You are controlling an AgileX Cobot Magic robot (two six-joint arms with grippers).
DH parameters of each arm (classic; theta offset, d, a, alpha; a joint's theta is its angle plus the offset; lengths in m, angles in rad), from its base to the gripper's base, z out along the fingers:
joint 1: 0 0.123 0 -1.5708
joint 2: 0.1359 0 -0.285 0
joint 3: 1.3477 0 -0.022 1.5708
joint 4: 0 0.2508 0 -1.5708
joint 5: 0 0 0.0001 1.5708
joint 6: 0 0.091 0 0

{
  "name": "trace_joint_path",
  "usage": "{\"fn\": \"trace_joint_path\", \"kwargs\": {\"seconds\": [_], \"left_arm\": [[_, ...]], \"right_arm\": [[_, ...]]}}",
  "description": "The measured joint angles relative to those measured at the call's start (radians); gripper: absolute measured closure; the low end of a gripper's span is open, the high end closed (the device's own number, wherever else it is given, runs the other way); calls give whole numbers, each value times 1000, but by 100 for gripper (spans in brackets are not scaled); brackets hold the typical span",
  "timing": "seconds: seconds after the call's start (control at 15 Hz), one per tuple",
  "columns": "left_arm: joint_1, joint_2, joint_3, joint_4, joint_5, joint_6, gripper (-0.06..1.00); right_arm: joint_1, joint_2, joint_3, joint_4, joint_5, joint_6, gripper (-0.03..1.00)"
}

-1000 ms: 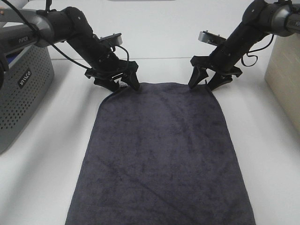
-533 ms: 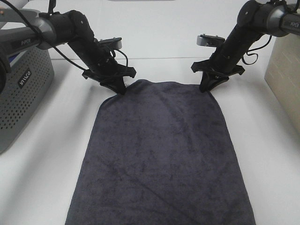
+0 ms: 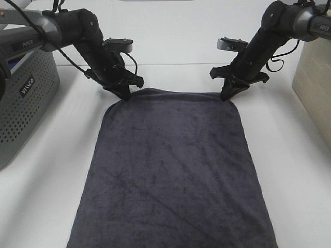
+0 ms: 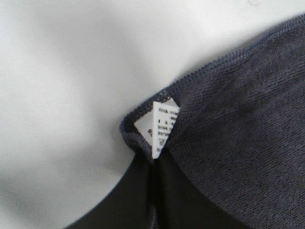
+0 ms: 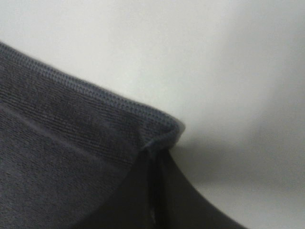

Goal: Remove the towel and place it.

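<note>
The towel (image 3: pixel 173 165) is a large dark charcoal-grey cloth spread flat on the white table, reaching from the far middle down past the near edge of the high view. My left gripper (image 3: pixel 126 95) is shut on the towel's far left corner, where a small white tag (image 4: pixel 161 125) shows beside the pinched hem of the towel (image 4: pixel 238 119). At the far right corner my right gripper (image 3: pixel 225 96) is shut on the towel (image 5: pixel 62 143), its black fingers (image 5: pixel 152 191) pressed together over the stitched edge.
A grey perforated basket (image 3: pixel 23 98) stands at the left edge of the table. A beige box (image 3: pixel 315 88) stands at the right edge. White tabletop (image 3: pixel 176 46) lies beyond the towel.
Both grippers went from open around the far corners to shut on them. The left corner has been drawn left and back, stretching the far edge straight.
</note>
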Motion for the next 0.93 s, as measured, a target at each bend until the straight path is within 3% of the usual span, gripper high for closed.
{"fn": "trace_joint_path", "kwargs": {"seconds": [0.33,0.53,0.93], "left_arm": [[0,0,-103,52,-84,2,93],[0,0,-119,104,-181,3,93],[0,0,-119,180,-325,-11,93]], "right_arm": [[1,12,-123,16,-62,0,96],[1,12,-175,31,-166,0,96],[2,14,-175,71,-283,-31,96]]}}
